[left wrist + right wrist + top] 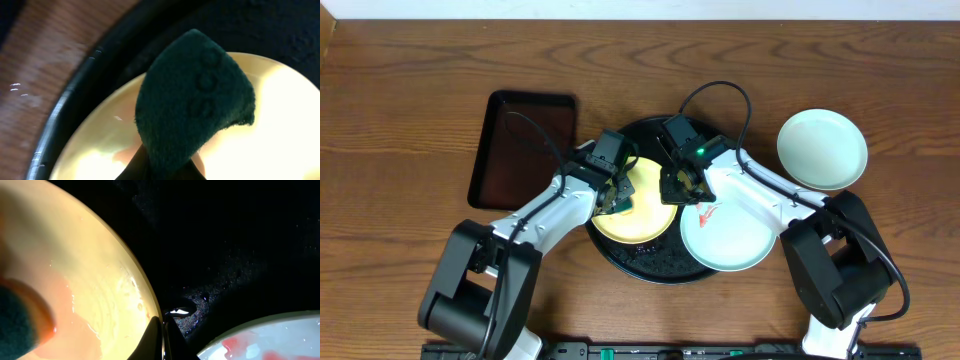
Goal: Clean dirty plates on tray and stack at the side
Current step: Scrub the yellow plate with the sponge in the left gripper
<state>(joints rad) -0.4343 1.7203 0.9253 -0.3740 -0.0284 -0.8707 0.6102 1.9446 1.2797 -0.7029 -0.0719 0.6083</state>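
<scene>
1. The yellow plate (645,218) lies flat on the left half of the round black tray (650,268). A wet orange film (75,320) shows on it in the right wrist view.
2. The left gripper (617,195) is clamped on a dark green sponge (195,100), which is pressed onto that plate near its left side.
3. The right gripper (682,185) has its fingers drawn fully together, with the tips at the yellow plate's right rim. We cannot tell whether they pinch the rim or only brace against it.
4. A pale blue-white smeared plate (725,235) with a red streak (708,212) sits to the right and nearer, overhanging the tray's rim. A clean plate (822,150) rests on the table (400,120), far right and well apart from the tray.
5. We judge these plates to be light, stiff and shallow. Being smooth and wet, they are likely to slide or spin under the soft sponge, so they need holding at the edge.
6. The raised rim is the only place we can take hold. We would pinch it across the lip, on a dry stretch, and lift gently in case the plates chip.
7. The brown tray (520,150) at the far left holds nothing we can see.
</scene>
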